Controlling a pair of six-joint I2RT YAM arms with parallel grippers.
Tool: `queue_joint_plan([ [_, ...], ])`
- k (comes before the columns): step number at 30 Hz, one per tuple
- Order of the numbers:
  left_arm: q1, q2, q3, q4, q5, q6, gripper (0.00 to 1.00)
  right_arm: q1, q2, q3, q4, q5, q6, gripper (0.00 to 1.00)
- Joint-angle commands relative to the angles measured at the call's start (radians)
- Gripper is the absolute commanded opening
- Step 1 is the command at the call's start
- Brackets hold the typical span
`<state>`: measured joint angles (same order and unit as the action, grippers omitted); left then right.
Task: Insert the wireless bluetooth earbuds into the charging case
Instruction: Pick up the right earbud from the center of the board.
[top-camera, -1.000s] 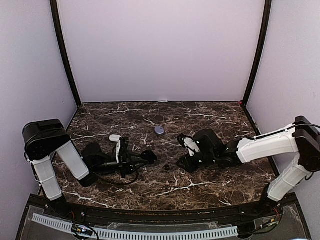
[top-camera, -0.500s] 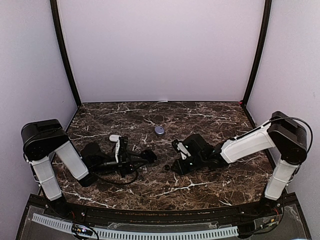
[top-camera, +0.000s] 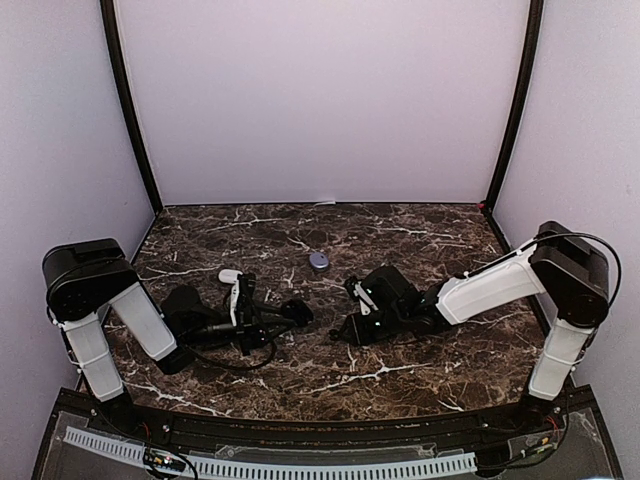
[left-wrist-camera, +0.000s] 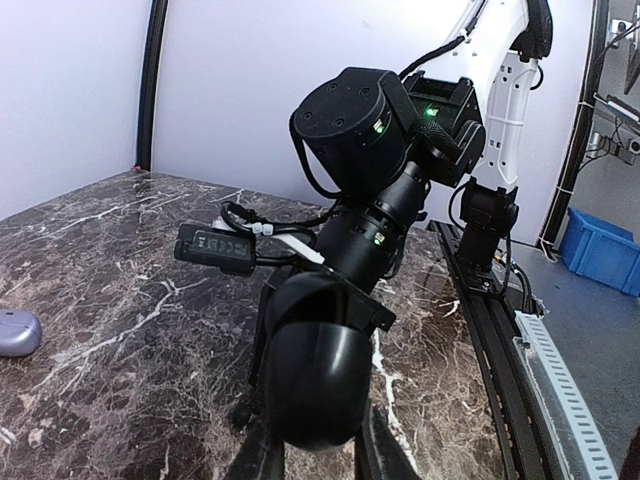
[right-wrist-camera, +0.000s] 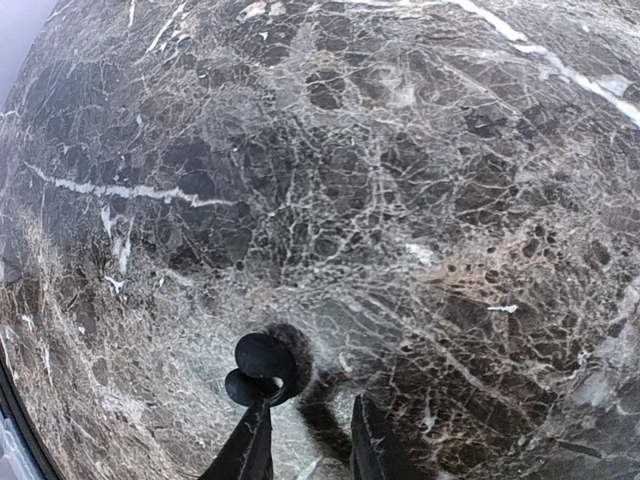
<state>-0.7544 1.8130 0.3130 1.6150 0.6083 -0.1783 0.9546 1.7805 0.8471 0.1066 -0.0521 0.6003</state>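
In the left wrist view my left gripper (left-wrist-camera: 322, 458) is shut on a black pebble-shaped charging case (left-wrist-camera: 318, 370), held well above the marble; from above it lies at the table's left centre (top-camera: 293, 314). A tiny black earbud (right-wrist-camera: 262, 368) lies on the marble. My right gripper (right-wrist-camera: 310, 402) is open just above the table. Its left fingertip (right-wrist-camera: 255, 425) touches the bud's near edge, and the gap between the fingers holds only bare marble. From above, the bud still shows at the right gripper's left tip.
A purple case (top-camera: 318, 261) lies behind the grippers, also at the left edge of the left wrist view (left-wrist-camera: 15, 333). A small white object (top-camera: 230, 275) sits near the left arm. The right arm's wrist and camera (left-wrist-camera: 365, 130) stand close in front of the held case.
The right arm has swung left and its gripper now reaches the black earbud, which showed beside it a second ago. The left arm and its case have not moved.
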Motion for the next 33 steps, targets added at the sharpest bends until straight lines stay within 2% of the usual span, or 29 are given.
queue_joint_plan([
  [1,0.007,-0.030,-0.008,0.062,-0.001,0.005,0.20,-0.004,0.023,0.025,-0.008,0.015,0.009,0.27],
  [26,0.007,-0.029,-0.006,0.059,0.005,0.007,0.20,0.007,0.062,0.069,-0.014,0.006,-0.017,0.24],
  [33,0.007,-0.030,-0.006,0.059,0.005,0.007,0.20,0.013,0.072,0.069,0.007,-0.041,-0.022,0.24],
])
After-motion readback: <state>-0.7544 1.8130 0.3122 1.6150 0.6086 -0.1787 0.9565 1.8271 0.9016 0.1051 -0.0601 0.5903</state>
